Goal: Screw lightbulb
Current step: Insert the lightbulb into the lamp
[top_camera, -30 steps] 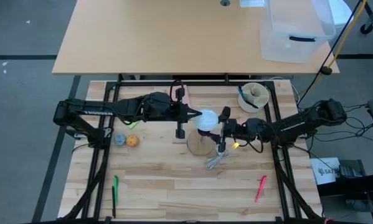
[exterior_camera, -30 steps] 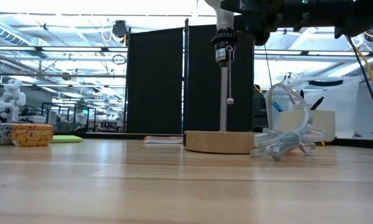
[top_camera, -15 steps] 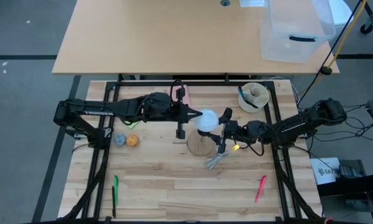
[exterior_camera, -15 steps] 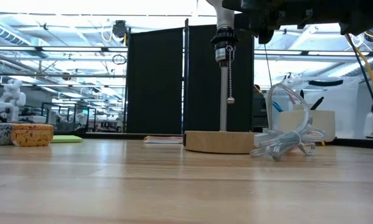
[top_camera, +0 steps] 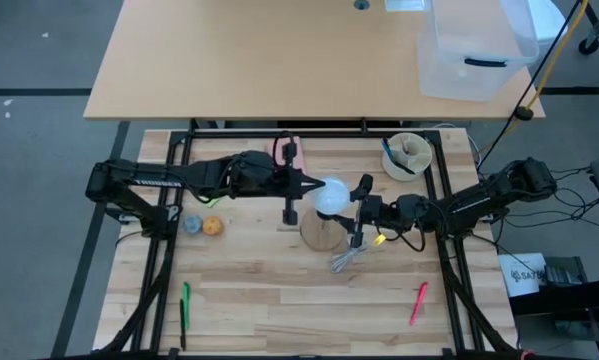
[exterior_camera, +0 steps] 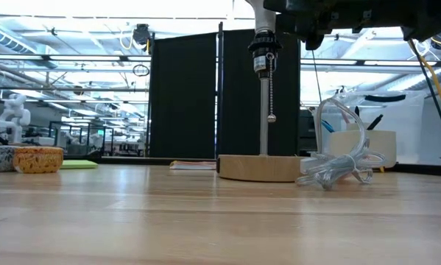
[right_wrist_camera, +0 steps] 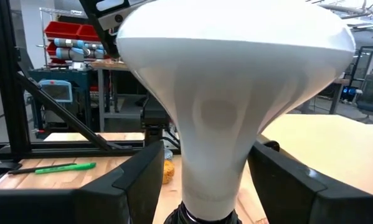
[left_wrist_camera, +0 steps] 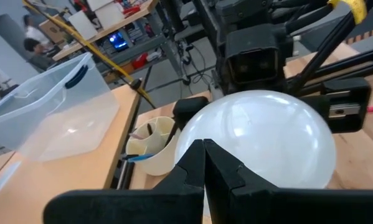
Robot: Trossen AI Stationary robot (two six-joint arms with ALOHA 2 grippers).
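The white lightbulb (top_camera: 331, 193) stands dome-up in the black socket (exterior_camera: 262, 55) on top of a thin pole (exterior_camera: 264, 110). The pole rises from a round wooden disc (top_camera: 322, 232) lying on the table. My left gripper (top_camera: 312, 184) is shut and level, at the dome's left side (left_wrist_camera: 261, 137). My right gripper (top_camera: 355, 208) reaches in level from the right. It is open, with one finger (right_wrist_camera: 142, 180) on each side of the bulb's narrow neck (right_wrist_camera: 214, 155). A gap shows on one side; whether the other finger (right_wrist_camera: 279, 180) touches, I cannot tell. My left gripper's shut fingertips (left_wrist_camera: 203, 152) are at the top of the bulb's dome (left_wrist_camera: 236, 134), near its left edge. They come in level from the table's left. The bulb stays upright in the socket.
A coiled clear lamp cord lies on the table just near-right of the disc. A cup with pens (top_camera: 409, 155) stands at the far right, and two small round blocks sit to the left. A green marker (top_camera: 185, 305) and a red marker (top_camera: 418, 303) lie near the front edge.
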